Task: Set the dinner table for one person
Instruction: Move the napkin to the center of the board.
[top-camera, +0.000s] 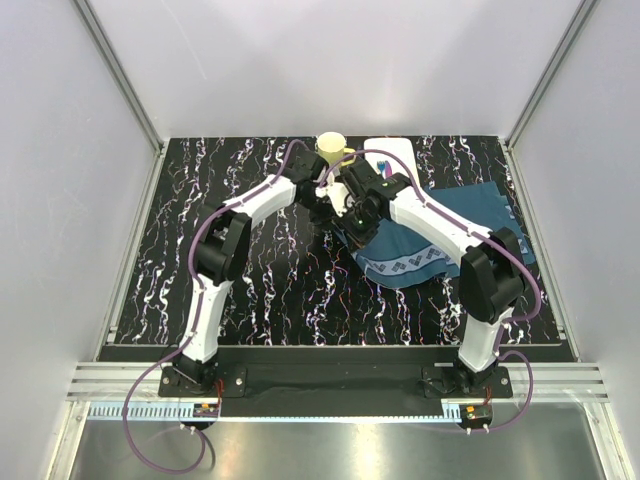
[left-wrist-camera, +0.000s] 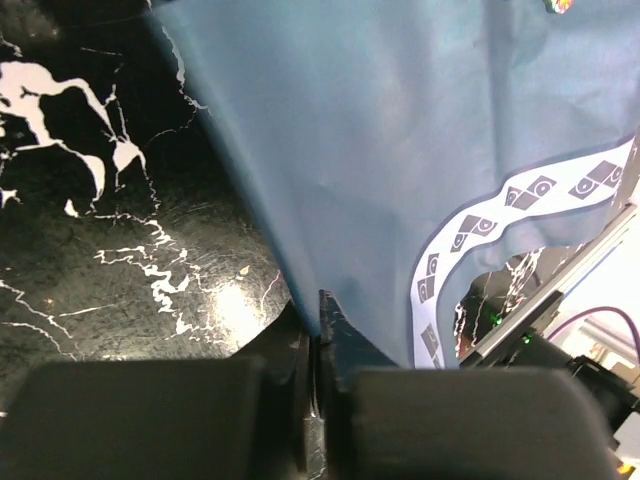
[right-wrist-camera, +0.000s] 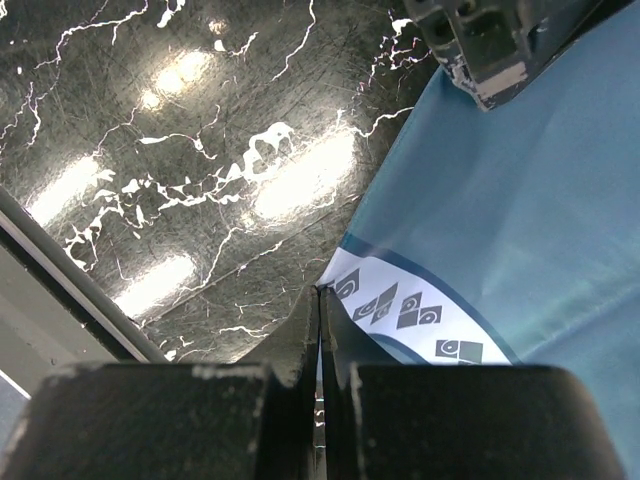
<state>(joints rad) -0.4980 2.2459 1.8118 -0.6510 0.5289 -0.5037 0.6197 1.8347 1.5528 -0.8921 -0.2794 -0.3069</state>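
Placemat, dark blue with a patterned border, lies rumpled on the far right part of the dinner table. Left gripper and right gripper each pinch its edge, jaws closed.

Bench: black, with white and faintly coloured marble veining.
Placemat: dark blue; white border with grey diamond motifs.
Cup: pale yellow.

White-shelled arms, black joints, trailing purple cables, matte black claws.
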